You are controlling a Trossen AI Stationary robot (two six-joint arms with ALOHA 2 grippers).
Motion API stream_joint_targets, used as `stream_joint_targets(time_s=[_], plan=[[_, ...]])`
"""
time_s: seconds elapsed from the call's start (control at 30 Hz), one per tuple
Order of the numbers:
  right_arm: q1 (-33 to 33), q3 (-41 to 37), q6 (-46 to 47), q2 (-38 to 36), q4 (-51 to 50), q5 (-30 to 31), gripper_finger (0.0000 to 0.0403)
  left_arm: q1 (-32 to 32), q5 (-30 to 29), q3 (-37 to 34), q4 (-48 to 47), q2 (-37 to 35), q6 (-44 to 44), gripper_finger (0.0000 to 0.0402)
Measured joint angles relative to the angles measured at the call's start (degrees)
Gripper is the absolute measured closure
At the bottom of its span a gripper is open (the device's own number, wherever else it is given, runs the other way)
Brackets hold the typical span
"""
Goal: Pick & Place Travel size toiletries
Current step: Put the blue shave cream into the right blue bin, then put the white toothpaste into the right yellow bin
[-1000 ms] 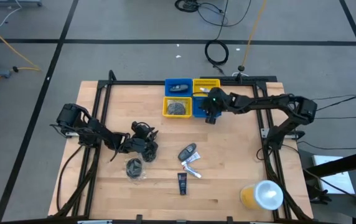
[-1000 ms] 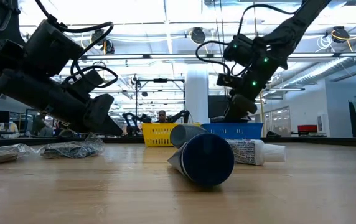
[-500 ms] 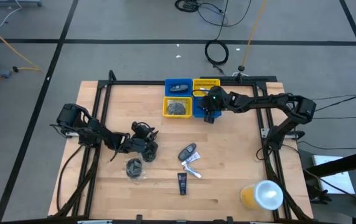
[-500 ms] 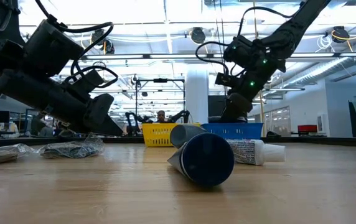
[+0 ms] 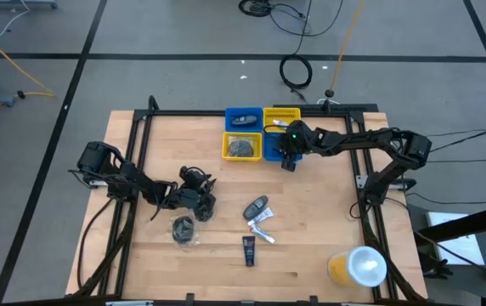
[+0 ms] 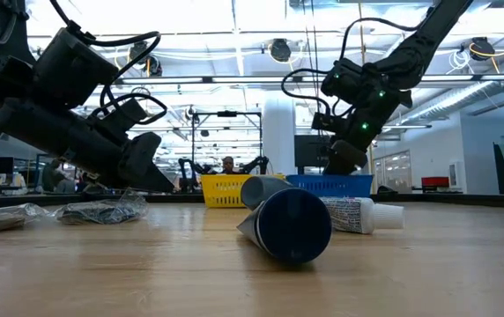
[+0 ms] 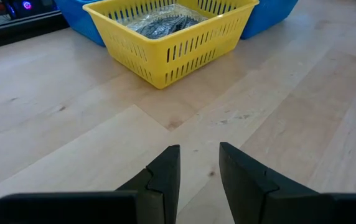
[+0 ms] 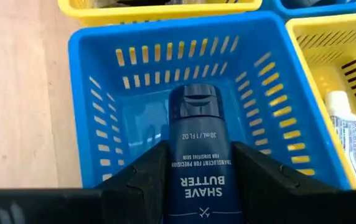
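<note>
My right gripper (image 8: 200, 149) is shut on a dark blue tube (image 8: 193, 143) marked "shave butter", above the near blue bin (image 8: 103, 74) at the table's far side (image 5: 268, 151). My left gripper (image 7: 198, 155) stands open and low over the wood at the table's left (image 5: 202, 202), with nothing between its fingers. A wrapped dark disc (image 5: 183, 229), a dark oval piece (image 5: 257, 206), a white mini tube (image 5: 262, 235) and another dark blue tube (image 5: 248, 249) lie flat on the table. My right gripper pinches the tube's two sides (image 8: 175, 163) between its two fingers, on the printed body behind the cap. The fingers lie along the tube and slant down from the table's right. The tube is lifted clear, its cap end (image 8: 193, 102) pointing down into the blue bin.
Four small bins stand together at the far edge: a yellow one (image 7: 178, 37) with grey wrapped pieces, a yellow one (image 8: 346, 93) with a white tube, and a far blue one (image 5: 243, 119). A yellow cup with a white lid (image 5: 358, 266) stands near right.
My right gripper has sunk a little and rolled slightly above the blue bin, still holding the tube.
</note>
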Motion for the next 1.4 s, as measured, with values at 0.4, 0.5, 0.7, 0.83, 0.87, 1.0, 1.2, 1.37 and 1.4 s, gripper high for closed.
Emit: stream_joint_targets(time_s=[0.4,0.5,0.7,0.83,0.87,1.0,1.2,1.37,1.4], plan=[[0.0,0.0,-0.2,0.0,1.3,0.0,0.0206,0.0,0.0,0.0,0.0,0.0,0.0,0.0293],[0.0,0.0,-1.1,0.0,2.3,0.2,0.0186,0.0,0.0,0.0,0.0,0.0,0.0,0.0293],[2.1,0.6,-4.1,-2.2,3.7,3.8,0.0173,0.0,0.0,0.0,0.0,0.0,0.1,0.0293],[5.7,0.7,-3.9,-6.1,3.2,4.3,0.0182,0.0,-0.1,0.0,-0.4,0.0,0.2,0.0293],[6.7,0.7,-3.7,-6.9,1.9,4.3,0.0186,0.0,-0.1,0.0,-0.6,0.0,0.2,0.0293],[10.0,0.6,-0.2,-8.7,-5.4,3.9,0.0207,0.0,-0.4,0.0,-1.1,0.0,-0.3,0.0293],[12.5,0.6,7.8,-8.9,-19.2,-1.5,0.0245,0.0,-0.5,0.0,-1.2,0.0,-0.3,0.0293],[13.3,0.6,12.8,-9.1,-24.4,3.4,0.0278,0.0,-0.5,0.0,-1.3,0.0,-0.6,0.0293],[13.2,0.6,14.1,-9.1,-25.2,5.1,0.0285,0.0,-0.5,0.0,-1.3,0.0,-0.7,0.0293]])
